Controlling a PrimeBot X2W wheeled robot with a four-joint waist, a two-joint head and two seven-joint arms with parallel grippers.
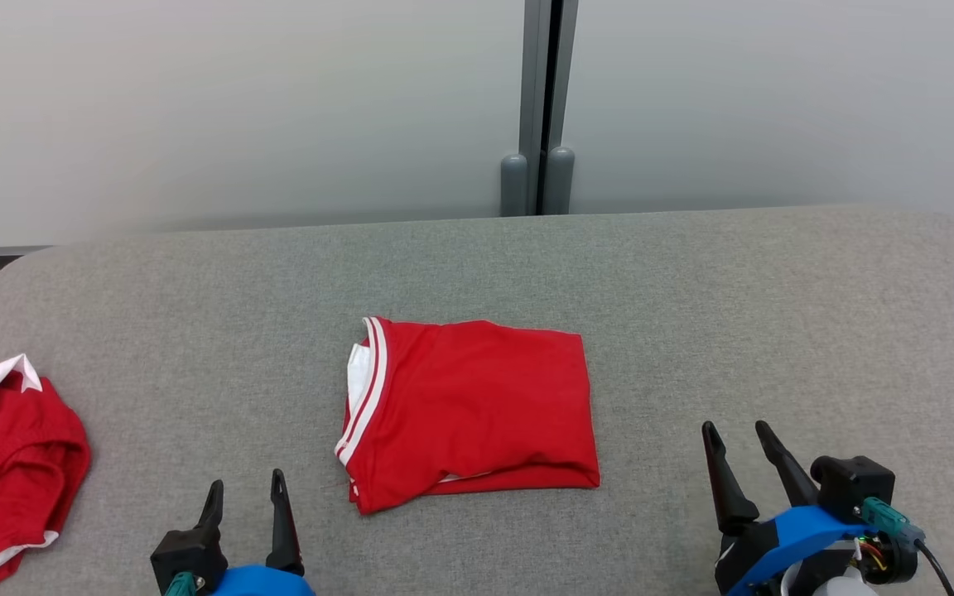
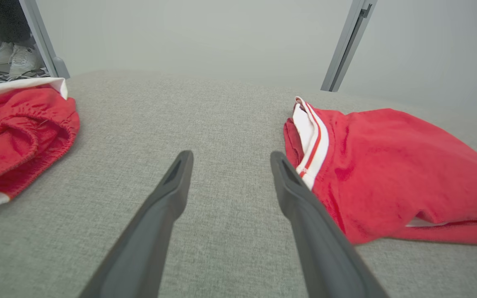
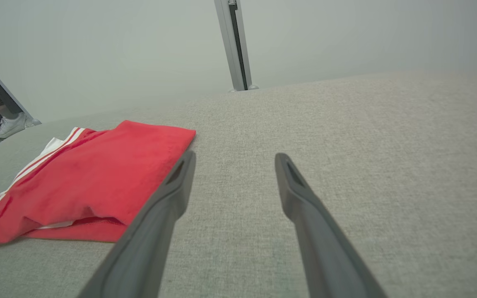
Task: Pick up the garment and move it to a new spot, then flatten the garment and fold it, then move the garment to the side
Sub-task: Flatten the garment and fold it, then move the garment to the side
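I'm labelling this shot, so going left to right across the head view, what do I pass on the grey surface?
crumpled red garment → left gripper, jaws open → folded red garment → right gripper, jaws open

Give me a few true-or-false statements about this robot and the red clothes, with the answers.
1. The folded red garment lies on the grey surface with nothing gripping it. True.
2. The left gripper grips the folded garment. False: it is open and empty, short of the garment.
3. A second red garment lies crumpled at the robot's left. True.
4. The right gripper is shut. False: it is open, over bare surface.
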